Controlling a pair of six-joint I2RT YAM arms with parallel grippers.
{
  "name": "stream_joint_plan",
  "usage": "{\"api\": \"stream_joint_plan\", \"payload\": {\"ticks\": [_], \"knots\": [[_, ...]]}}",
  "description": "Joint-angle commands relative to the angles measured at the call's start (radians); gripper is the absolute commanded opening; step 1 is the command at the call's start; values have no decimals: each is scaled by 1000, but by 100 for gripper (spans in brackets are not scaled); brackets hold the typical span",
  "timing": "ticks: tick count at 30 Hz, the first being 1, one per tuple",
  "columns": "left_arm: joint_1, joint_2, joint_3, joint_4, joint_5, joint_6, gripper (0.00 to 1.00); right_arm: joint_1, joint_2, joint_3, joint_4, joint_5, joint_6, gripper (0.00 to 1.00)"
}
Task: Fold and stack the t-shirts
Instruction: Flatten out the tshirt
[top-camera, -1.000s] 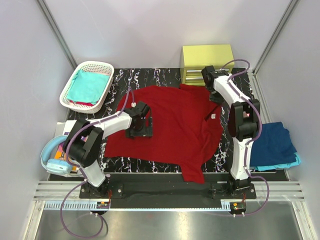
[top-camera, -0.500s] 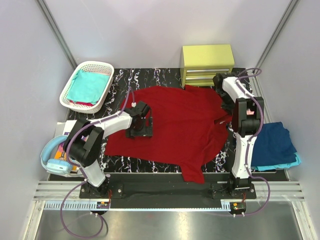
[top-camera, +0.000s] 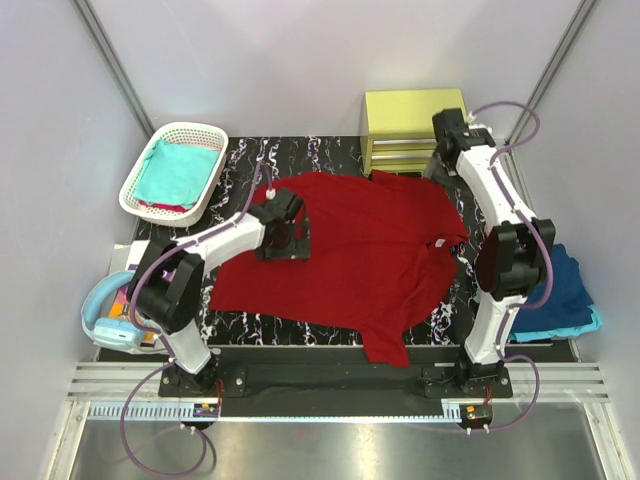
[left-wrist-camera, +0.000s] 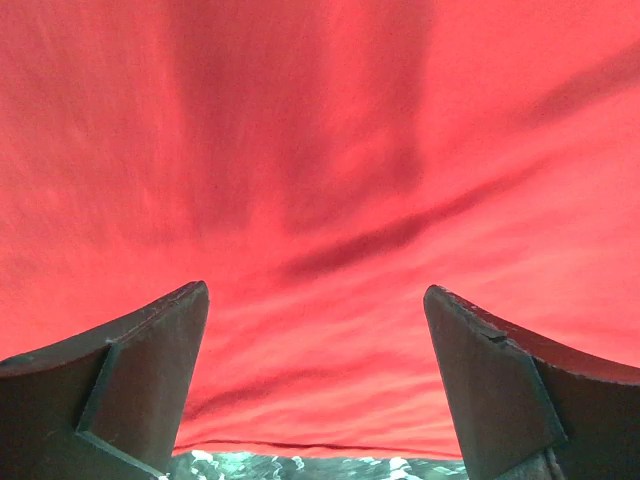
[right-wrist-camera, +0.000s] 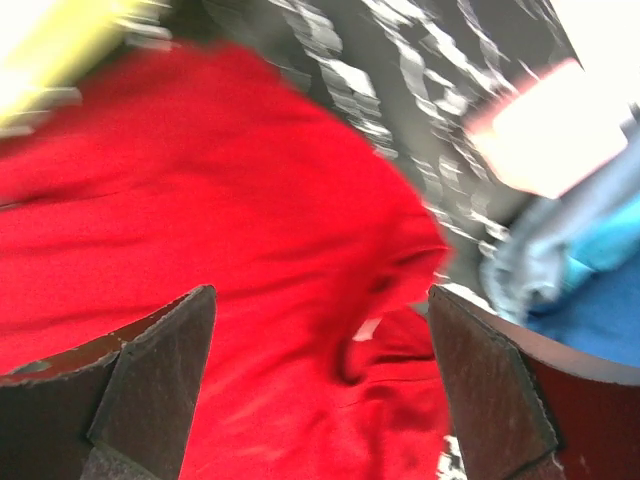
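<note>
At the far left a white plastic lattice basket (top-camera: 190, 127) with rounded corners sits on the black, white-veined marble-patterned surface (top-camera: 235, 160), holding a soft teal t-shirt (top-camera: 178, 170) in a loose heap. Next, the left gripper (left-wrist-camera: 315, 295) hangs over the left part of the dark red t-shirt (top-camera: 370, 250), its dark wedge-shaped fingers (left-wrist-camera: 150, 370) spread wide with nothing between them. Whether they touch the cloth cannot be told.

The red shirt lies spread across the middle of the surface. Its matte knit is rippled with shallow creases, one sleeve juts toward the near edge, and the collar side is bunched at the right.

Behind its far right corner stands a boxy yellow drawer unit (top-camera: 415, 125). The right gripper (right-wrist-camera: 320, 295) is beside it, above that corner, its jaws wide apart and empty. Its wrist view is blurred.

At the far right, a folded navy t-shirt (top-camera: 560, 285) rests on a light blue one (top-camera: 575, 327).
</note>
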Motion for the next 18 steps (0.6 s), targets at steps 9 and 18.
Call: {"api": "stream_joint_plan", "payload": {"ticks": [9, 18], "knots": [[199, 381, 741, -47, 37, 135, 96, 219, -295, -160, 55, -152, -49, 91], [236, 764, 1236, -191, 60, 197, 96, 254, -502, -346, 72, -198, -92, 88]]}}
